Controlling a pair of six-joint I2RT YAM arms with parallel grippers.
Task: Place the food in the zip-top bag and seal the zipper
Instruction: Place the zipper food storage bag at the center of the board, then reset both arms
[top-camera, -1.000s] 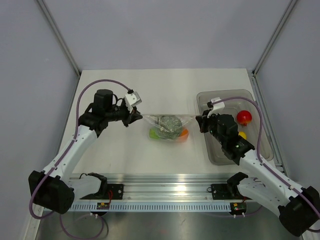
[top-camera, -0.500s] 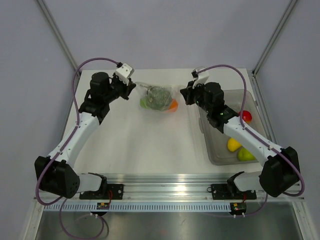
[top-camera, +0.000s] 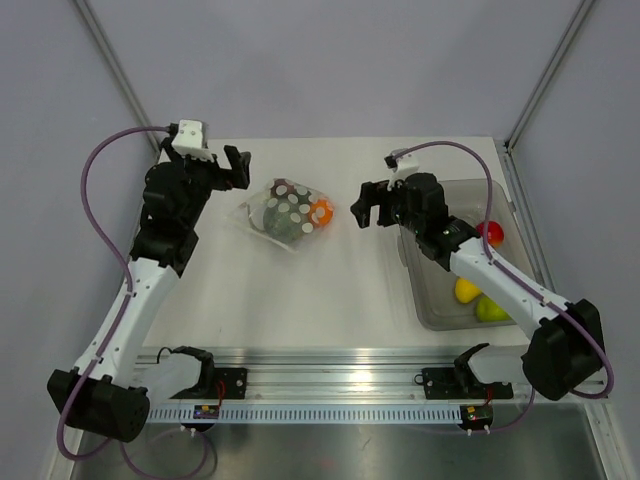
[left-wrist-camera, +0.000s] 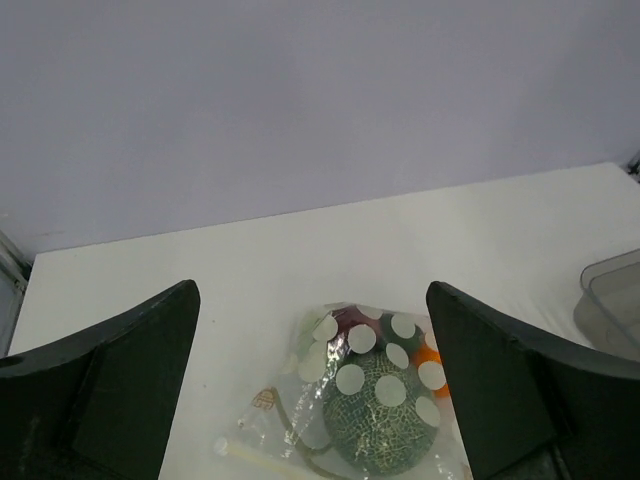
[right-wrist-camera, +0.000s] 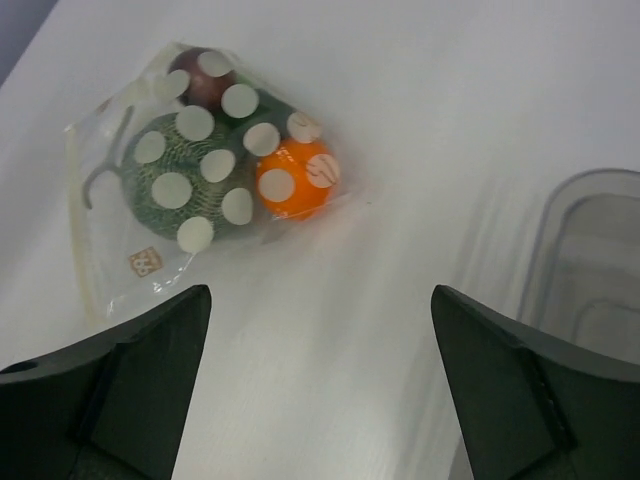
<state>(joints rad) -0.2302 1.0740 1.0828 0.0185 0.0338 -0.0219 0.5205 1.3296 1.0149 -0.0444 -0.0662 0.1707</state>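
The zip-top bag (top-camera: 288, 212), clear with white dots, lies on the table between my two grippers, and neither touches it. The food is inside: a netted green melon (left-wrist-camera: 392, 415), an orange (right-wrist-camera: 293, 180) and a dark red plum-like ball (right-wrist-camera: 195, 75). A pale zipper strip (left-wrist-camera: 262, 462) runs along the bag's near edge in the left wrist view; I cannot tell whether it is pressed shut. My left gripper (top-camera: 232, 166) stands open to the bag's left, with nothing between its fingers. My right gripper (top-camera: 368, 205) stands open to the bag's right, also holding nothing.
A grey translucent tub (top-camera: 437, 305) stands at the right, under the right arm. In it lie a red fruit (top-camera: 490, 232), a yellow one (top-camera: 467, 290) and a yellow-green one (top-camera: 490, 310). Its corner (right-wrist-camera: 590, 250) shows in the right wrist view.
Both grippers held the bag stretched between them, carried it toward the back of the table, then opened and let go. The bag now lies flat and both grippers have drawn apart.
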